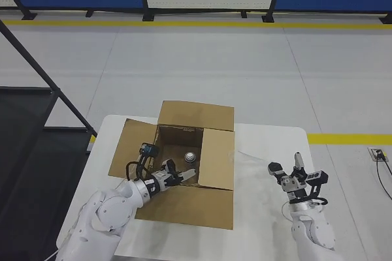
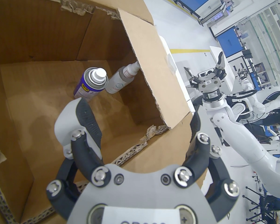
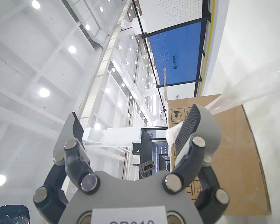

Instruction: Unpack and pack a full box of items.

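left gripper point(image 1: 181, 171) spread over box point(image 1: 196, 115); right gripper point(image 1: 286, 166) upturned.

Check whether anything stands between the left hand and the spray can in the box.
Nothing visible: the open left hand faces the spray can across bare box floor; a white bottle leans beside it.

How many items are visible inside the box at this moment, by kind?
Inside the cardboard box, as far as the left wrist view shows:
Blue spray can: 1
White spray bottle: 1
Total: 2
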Robot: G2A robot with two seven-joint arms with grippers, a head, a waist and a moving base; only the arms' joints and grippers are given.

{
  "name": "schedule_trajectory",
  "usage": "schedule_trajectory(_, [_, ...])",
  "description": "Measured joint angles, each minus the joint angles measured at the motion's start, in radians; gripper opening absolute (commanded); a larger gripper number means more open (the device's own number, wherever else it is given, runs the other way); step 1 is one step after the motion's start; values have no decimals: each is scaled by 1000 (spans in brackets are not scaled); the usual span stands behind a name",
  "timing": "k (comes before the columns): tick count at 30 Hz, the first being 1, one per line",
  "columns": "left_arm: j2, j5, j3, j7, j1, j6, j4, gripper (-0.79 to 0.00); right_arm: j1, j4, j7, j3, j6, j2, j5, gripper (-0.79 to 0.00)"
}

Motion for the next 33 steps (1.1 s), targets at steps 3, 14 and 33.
schedule_trajectory(3, [-5, -19, 27, -14, -17, -1, 5, 0, -9, -29, -4, 8, -2, 3, -13, 0])
schedule_trajectory(14, [-34, -185, 130, -100, -138, -2, 121, 0, -31, -95, -18, 36, 11, 12, -43, 0])
schedule_trajectory(33, [-61, -180, 206, -56, -223, 12, 104, 0, -10, -86, -1, 65, 31, 24, -31, 0])
